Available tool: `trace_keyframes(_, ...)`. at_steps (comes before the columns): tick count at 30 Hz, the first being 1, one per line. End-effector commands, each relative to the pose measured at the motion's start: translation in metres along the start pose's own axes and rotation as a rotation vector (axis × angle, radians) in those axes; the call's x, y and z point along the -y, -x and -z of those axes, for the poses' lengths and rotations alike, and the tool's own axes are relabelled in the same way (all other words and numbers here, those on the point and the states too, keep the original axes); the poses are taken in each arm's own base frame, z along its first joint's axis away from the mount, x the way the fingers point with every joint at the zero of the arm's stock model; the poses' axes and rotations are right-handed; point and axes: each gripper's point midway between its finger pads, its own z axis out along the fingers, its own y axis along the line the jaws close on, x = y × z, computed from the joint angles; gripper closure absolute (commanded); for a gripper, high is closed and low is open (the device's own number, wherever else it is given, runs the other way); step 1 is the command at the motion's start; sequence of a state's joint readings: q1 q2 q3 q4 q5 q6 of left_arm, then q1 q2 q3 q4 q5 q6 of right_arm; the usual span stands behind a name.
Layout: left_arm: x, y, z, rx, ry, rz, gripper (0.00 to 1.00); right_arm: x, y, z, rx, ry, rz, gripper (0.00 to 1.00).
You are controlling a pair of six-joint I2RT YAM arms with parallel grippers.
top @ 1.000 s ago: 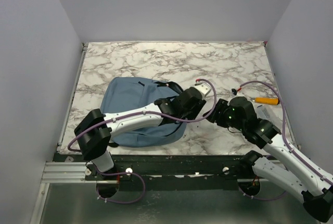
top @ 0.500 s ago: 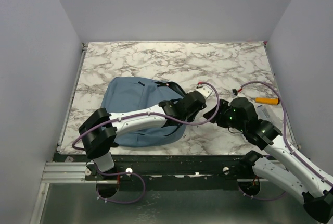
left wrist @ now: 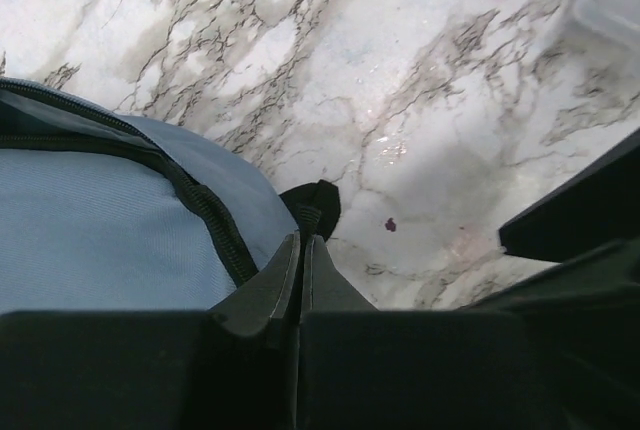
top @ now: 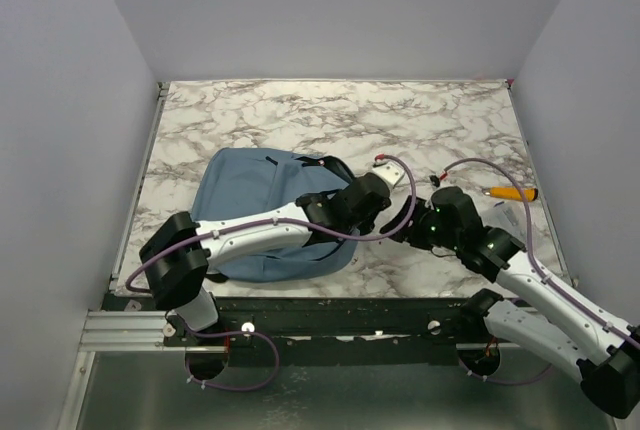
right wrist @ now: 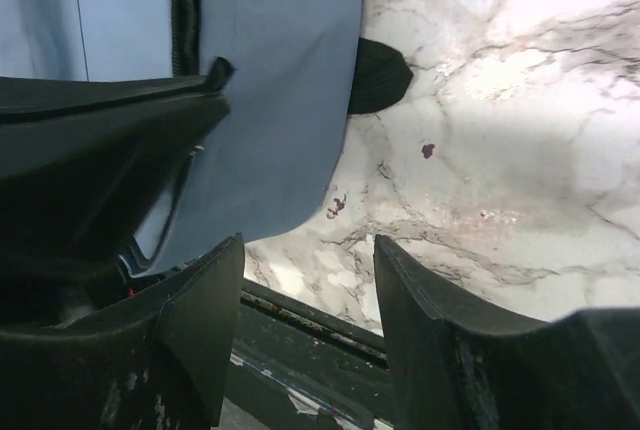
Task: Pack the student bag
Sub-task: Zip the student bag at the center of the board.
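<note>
While bag (top: 245, 195) lies flat round 8 o'clock on marble table (top: 400, 120), my left gripper (left wrist: 301, 242) pinched shut at its 3 o'clock edge, black tab (left wrist: 318, 200) just past tips; right gripper (right wrist: 308, 250) spread open nearby.

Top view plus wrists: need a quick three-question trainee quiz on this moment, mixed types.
1. True or false: the left gripper, at the edge of the backpack, is shut.
2. What does the right gripper hold? A: a book. B: nothing, it is open. C: a bottle.
3. Fill in, by the robot's own sides: the orange pen lies to the ___ of the backpack.

Key: 1 true; 2 B; 3 right.
</note>
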State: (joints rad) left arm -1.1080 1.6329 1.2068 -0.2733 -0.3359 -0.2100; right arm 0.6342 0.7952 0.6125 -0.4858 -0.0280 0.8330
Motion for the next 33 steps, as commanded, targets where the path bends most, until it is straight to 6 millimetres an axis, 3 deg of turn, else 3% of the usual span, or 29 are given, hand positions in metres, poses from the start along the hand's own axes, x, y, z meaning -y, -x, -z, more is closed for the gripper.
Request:
trace_keyframes(1, 0.013, 0.044, 0.028, 0.124, -0.111, 0.211, 1.00, -0.025, -0.023, -0.008, -0.074, 0.187, 0.034, 0.41)
trace_keyframes(6, 0.014, 0.053, 0.038, 0.156, -0.193, 0.351, 1.00, -0.060, -0.021, -0.008, -0.032, 0.397, 0.027, 0.39)
trace_keyframes(13, 0.008, 0.050, 0.041, 0.164, -0.203, 0.373, 1.00, -0.078, -0.013, -0.025, -0.019, 0.455, -0.082, 0.40)
trace_keyframes(20, 0.008, 0.049, 0.045, 0.189, -0.227, 0.375, 1.00, -0.078, -0.013, -0.045, -0.043, 0.396, -0.135, 0.45)
trace_keyframes(26, 0.008, 0.049, 0.047, 0.210, -0.239, 0.376, 1.00, -0.077, -0.025, -0.056, -0.084, 0.393, -0.144, 0.59)
trace_keyframes(31, 0.010, 0.047, 0.048, 0.213, -0.251, 0.382, 1.00, -0.078, -0.028, -0.060, -0.093, 0.392, -0.138, 0.61)
trace_keyframes(32, 0.009, 0.047, 0.048, 0.215, -0.250, 0.382, 1.00, -0.077, -0.028, -0.061, -0.091, 0.389, -0.135, 0.71)
trace_keyframes(33, 0.008, 0.046, 0.047, 0.217, -0.241, 0.381, 1.00, -0.076, -0.028, -0.061, -0.087, 0.385, -0.133, 0.92)
